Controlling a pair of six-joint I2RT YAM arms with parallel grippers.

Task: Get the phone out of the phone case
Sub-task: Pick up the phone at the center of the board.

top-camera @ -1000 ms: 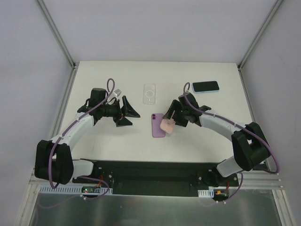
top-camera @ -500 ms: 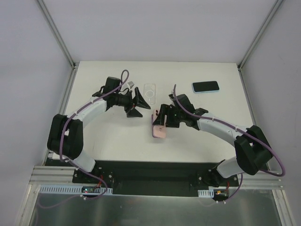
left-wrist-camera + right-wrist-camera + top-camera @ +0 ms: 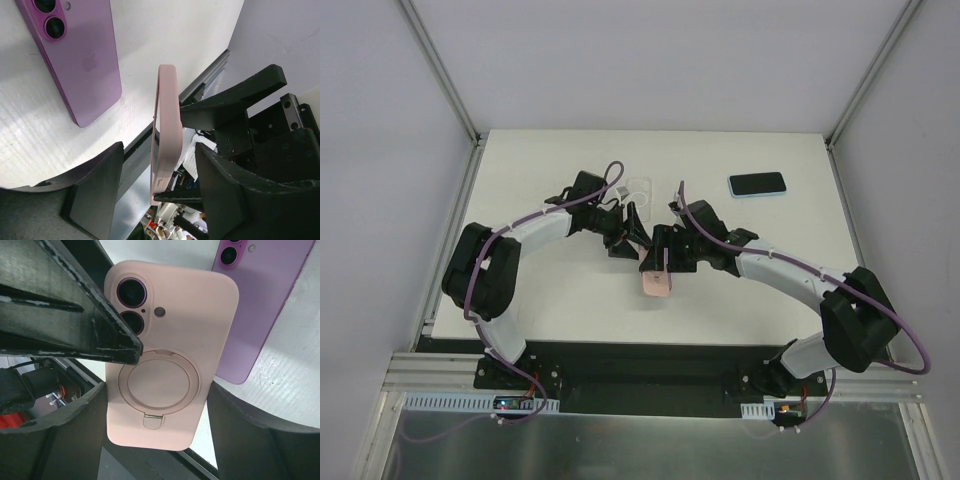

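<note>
— Which one has the case, from where you stand?

— The right claw [image 3: 157, 407]. Its two fingers are clamped on the long sides of the pink silicone phone case with the round ring stand on its back [image 3: 170, 375], gripping low, near the end away from the camera cut-out.

— And the phone, is it out?

— Yes. You can see the purple phone bare on the tabletop, so it is not inside the case. The empty case is held up off the white tabletop [image 3: 550, 290], toward the near edge and about the middle.

— What about the left claw [image 3: 159, 147]?

— Spread open. One finger sits on each side of the case, which is edge-on to that wrist camera, one toward its back and one toward its front. I can see a gap on both sides, so it isn't pinching anything. One of its black fingers crosses just in front of the case's lens corner in the right wrist view.

— Anything else lying about?

— The bare purple phone [image 3: 82, 60] lies back up on the tabletop, just beyond the held case. Farther back there's a clear plastic case [image 3: 642, 186], partly hidden by the left arm, and off to the right a black phone in a pale blue case [image 3: 757, 184], well apart from both arms.
</note>
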